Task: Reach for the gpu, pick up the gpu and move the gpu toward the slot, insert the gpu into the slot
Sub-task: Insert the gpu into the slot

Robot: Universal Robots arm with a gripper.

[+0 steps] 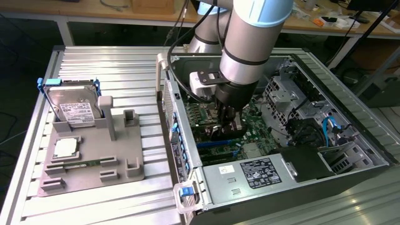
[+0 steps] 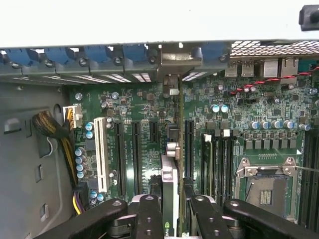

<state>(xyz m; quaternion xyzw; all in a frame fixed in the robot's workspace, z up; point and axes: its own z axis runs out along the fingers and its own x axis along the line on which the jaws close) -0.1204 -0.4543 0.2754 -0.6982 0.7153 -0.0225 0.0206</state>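
The gpu (image 2: 170, 181) stands on edge between my fingers (image 2: 149, 216), seen as a thin card running down toward the green motherboard (image 2: 239, 99). Its silver end bracket (image 2: 172, 62) sits at the rear wall of the case, among the blue slot clips. The gripper (image 2: 173, 219) is shut on the gpu. In the exterior view the gripper (image 1: 228, 124) reaches down inside the open computer case (image 1: 368, 140), with the dark gpu (image 1: 230, 132) low over the board. The slot is hidden beneath the card, so I cannot tell whether the card is seated in it.
Long black slots (image 2: 119, 154) and a white slot (image 2: 101, 154) lie beside the card; a CPU socket (image 2: 264, 184) and cable bundle (image 2: 50, 127) flank them. Outside the case, a grey fixture (image 1: 119, 159) holds a hard drive (image 1: 74, 108). A power supply (image 1: 256, 173) fills the case's near end.
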